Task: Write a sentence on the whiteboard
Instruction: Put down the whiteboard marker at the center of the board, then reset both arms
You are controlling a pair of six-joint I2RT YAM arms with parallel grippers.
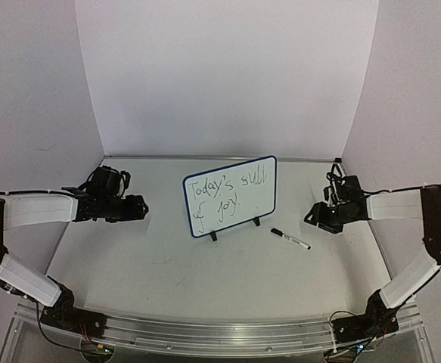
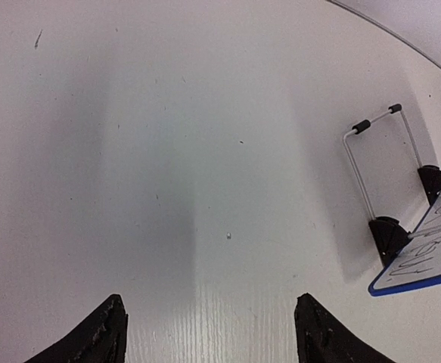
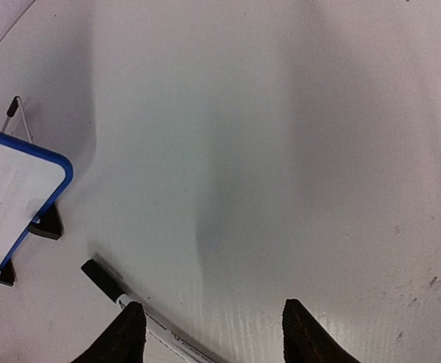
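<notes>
A small whiteboard (image 1: 231,175) with a blue rim (image 1: 273,185) stands near the middle of the worktop (image 1: 167,265), propped on black feet (image 1: 213,236) and a thin wire stand (image 2: 379,162) behind it. Its face is turned toward the arms and its long axis runs left to right, the right end a little higher in the top view. The sentence (image 1: 220,198) runs in thin black handwriting across two lines, reading left to right.

A marker (image 1: 290,239) lies flat on the worktop just in front and to the right of the board. Its dark end points toward the board and its barrel lies on a diagonal.

The left pincer (image 2: 209,340) hovers to the board's left, spread and holding nothing. The right pincer (image 3: 212,340) is also spread and empty, with the marker lying beside one finger.

The board looks light and stiff, and likely to tip or slide if pushed; the rim is the safest hold. The marker looks slim, smooth and liable to roll, best pinched across mid-barrel.
</notes>
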